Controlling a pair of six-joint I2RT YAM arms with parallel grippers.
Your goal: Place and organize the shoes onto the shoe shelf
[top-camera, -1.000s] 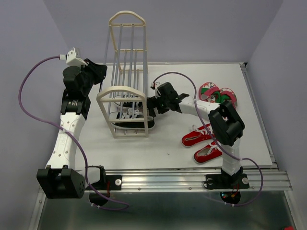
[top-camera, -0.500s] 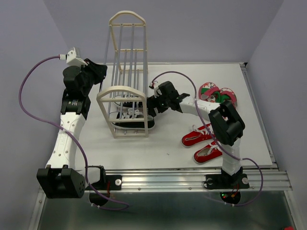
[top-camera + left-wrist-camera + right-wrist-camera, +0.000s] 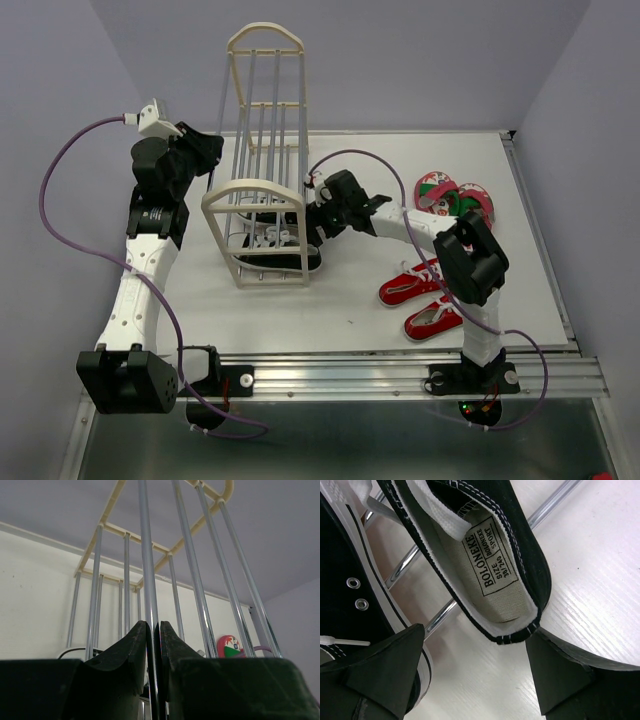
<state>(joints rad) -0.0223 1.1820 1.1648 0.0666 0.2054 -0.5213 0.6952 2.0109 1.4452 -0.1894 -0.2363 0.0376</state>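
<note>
The shoe shelf [image 3: 253, 187] stands left of centre, its silver rods [image 3: 146, 555] running between cream arched end frames. My left gripper [image 3: 212, 160] is shut on one rod, which runs up between its fingertips [image 3: 152, 625]. Two black sneakers [image 3: 285, 242] lie on the bottom tier. My right gripper [image 3: 313, 225] reaches in from the shelf's right side. It is open [image 3: 475, 635], with the heel of one black sneaker [image 3: 490, 565] just ahead of its fingertips and the other black sneaker [image 3: 345, 580] by its left finger. Two red sneakers [image 3: 420, 300] and the pink flip-flops [image 3: 452, 195] lie on the table at right.
The table's [image 3: 350, 290] right rim [image 3: 540, 230] runs just past the flip-flops. Purple walls close in on three sides. A purple cable [image 3: 70, 180] loops off the left arm. A flip-flop [image 3: 229, 647] shows through the rods in the left wrist view.
My right gripper has edged left, closer into the shelf's bottom tier by the black sneakers. The left arm has not moved.
</note>
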